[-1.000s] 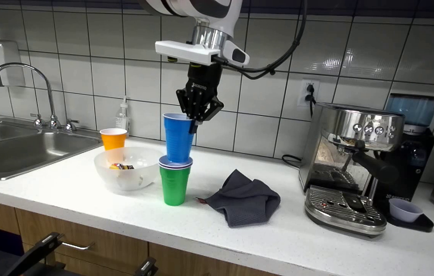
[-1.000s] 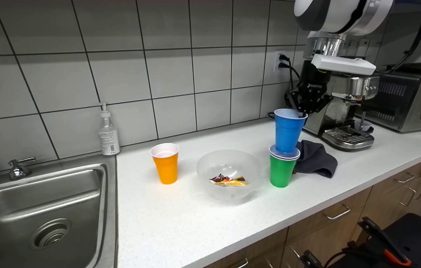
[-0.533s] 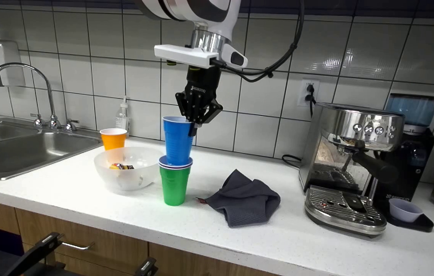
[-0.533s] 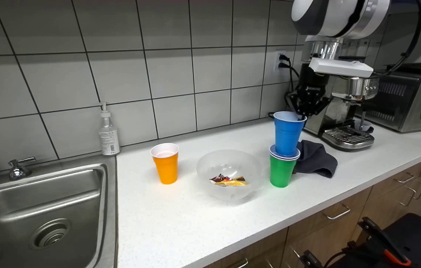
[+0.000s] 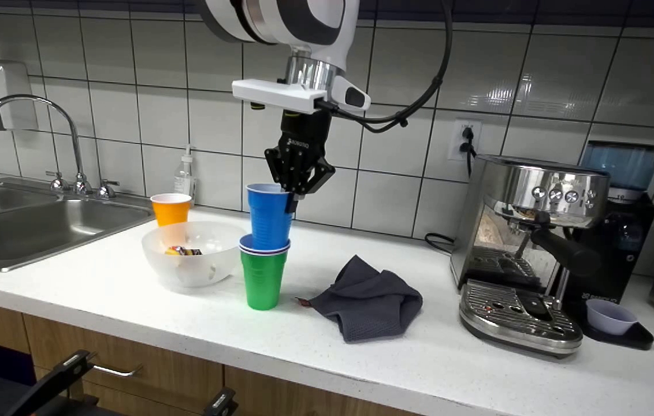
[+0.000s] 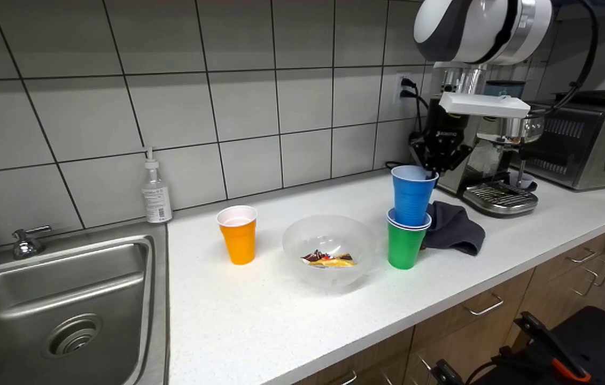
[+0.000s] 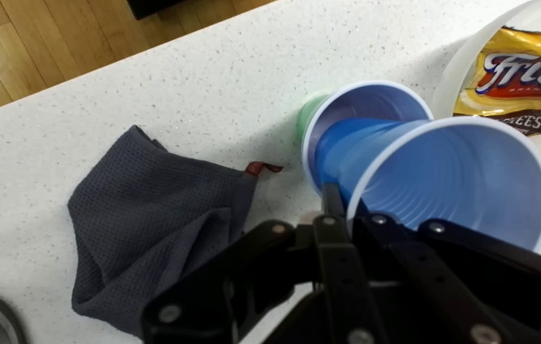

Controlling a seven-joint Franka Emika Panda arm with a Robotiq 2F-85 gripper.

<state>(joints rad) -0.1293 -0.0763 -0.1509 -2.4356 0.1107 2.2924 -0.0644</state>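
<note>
Blue plastic cup (image 5: 270, 222), pale inside, mouth up, rim pinched; base inside the green cup stack (image 5: 262, 280)

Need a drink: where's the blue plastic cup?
Right of the round translucent bowl in both exterior views: the claw holds the blue cup, base inside the green plastic cup.

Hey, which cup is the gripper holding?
The blue cup, the only one pinched in the gripper; the green cup sits below it, and the orange cup stands apart from both.

A kitchen: a stainless-steel double sink (image 5: 73, 231) with gooseneck faucet (image 5: 77, 147), an espresso machine (image 5: 500, 237) and coffee grinder (image 5: 621, 237) before the tiled backsplash (image 6: 163, 107), and wood-fronted drawers (image 6: 457, 318) beneath the white tabletop (image 6: 227, 310).
</note>
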